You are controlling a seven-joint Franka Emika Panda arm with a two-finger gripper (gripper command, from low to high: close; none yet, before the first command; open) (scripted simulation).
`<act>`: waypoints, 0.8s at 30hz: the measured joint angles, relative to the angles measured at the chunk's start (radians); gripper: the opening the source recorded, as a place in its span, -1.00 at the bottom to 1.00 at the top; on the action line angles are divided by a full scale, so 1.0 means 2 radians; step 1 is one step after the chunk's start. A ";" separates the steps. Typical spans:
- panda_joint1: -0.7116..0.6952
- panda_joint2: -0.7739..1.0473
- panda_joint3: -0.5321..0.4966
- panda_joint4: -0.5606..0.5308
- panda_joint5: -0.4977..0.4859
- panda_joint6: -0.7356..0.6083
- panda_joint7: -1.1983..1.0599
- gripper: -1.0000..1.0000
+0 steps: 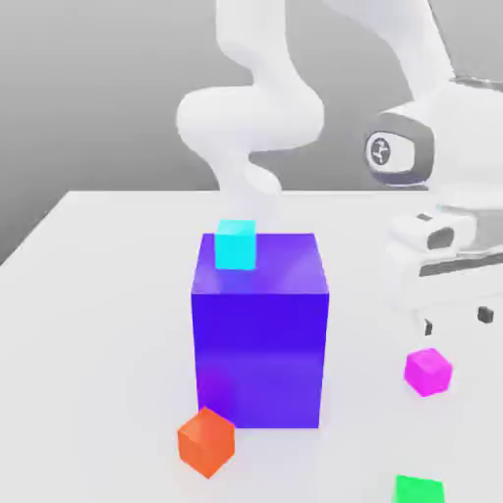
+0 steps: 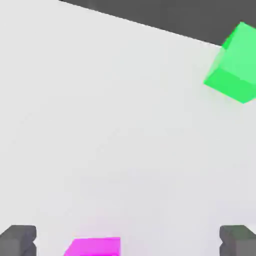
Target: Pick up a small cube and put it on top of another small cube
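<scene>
On the white counter (image 1: pixel 98 295), working from the exterior view's left: the orange cube (image 1: pixel 206 441) sits touching or just off the front lower corner of the big blue block (image 1: pixel 260 329), at about its 7 o'clock, and a cyan cube (image 1: pixel 236 245) rests on the block's top near the left edge. Your target, the pink cube (image 1: pixel 428 371), lies on the counter well to the block's 3 o'clock, with the green cube (image 1: pixel 419 489) at its 6 o'clock. The claw (image 1: pixel 456 316) hangs just above the pink cube, and in the hand view its two dark fingertips (image 2: pixel 18 240) stand far apart, so it is released and holding nothing. Watch the alignment: in that view the pink cube (image 2: pixel 94 246) lies nearer one finger than the other, not centred between them. If you descend like this, I judge one finger could land on the cube's top or nudge it sideways, and closing off-centre might twist it or squirt it out. Later, a carry towards the cyan cube risks clipping the tall block's edge if you lift too little.
</scene>
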 joint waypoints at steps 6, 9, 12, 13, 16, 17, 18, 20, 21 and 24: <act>0.085 0.111 -0.102 0.014 -0.114 0.078 0.094 0.00; 0.104 0.128 -0.125 0.018 -0.128 0.092 0.105 -1.00; 0.104 0.128 -0.124 0.018 -0.129 0.092 0.105 -1.00; 0.114 0.137 -0.136 0.020 -0.136 0.099 0.111 -1.00; 0.082 0.107 -0.098 0.012 -0.110 0.076 0.091 -1.00; 0.067 0.091 -0.079 0.008 -0.093 0.063 0.078 -1.00; 0.057 0.073 -0.064 0.004 -0.070 0.051 0.061 -1.00; 0.046 0.036 -0.042 -0.005 -0.023 0.025 0.025 -1.00; 0.040 0.031 -0.040 0.003 -0.012 0.012 0.010 -1.00; 0.018 0.041 -0.049 0.047 -0.003 -0.023 -0.030 -1.00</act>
